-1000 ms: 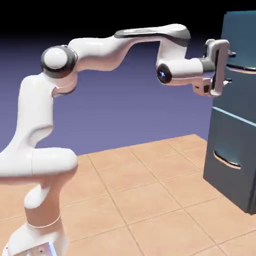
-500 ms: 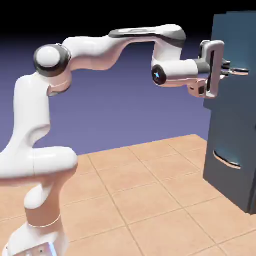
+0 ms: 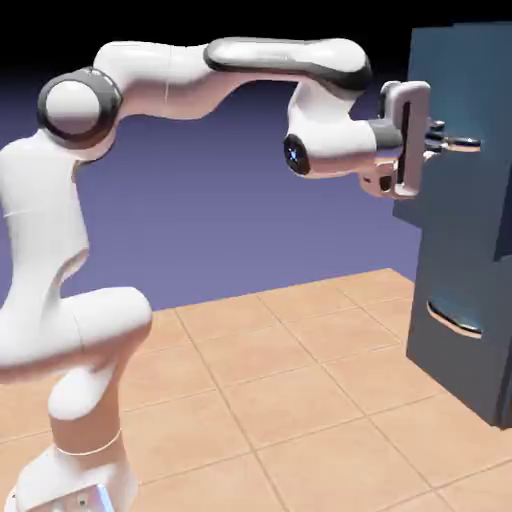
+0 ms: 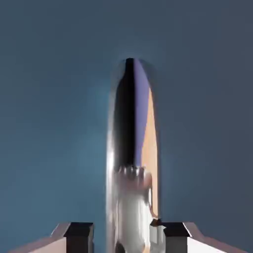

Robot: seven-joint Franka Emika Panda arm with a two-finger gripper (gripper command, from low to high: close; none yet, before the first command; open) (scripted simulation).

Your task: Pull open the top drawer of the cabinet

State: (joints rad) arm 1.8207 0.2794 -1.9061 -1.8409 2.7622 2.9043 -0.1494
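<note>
My gripper (image 3: 440, 140) is clamped on the handle (image 4: 132, 148) of the top drawer (image 3: 455, 120), one finger to each side of the silver bar, as the hand view shows with the bar running up between my tips. In the exterior view the drawer's front juts out from the cabinet (image 3: 470, 300), overhanging the lower front, so I judge the pull to be under way with more travel to go.

To do this well I should draw straight away from the cabinet, along the line the drawer slides, with my hand level and square to the front. Any sideways or downward drift could bind the drawer or let the curved bar slide through my fingers. I would hold my grip firm and pull evenly. The lower drawer's handle (image 3: 452, 322) sits well below mine, untouched.
</note>
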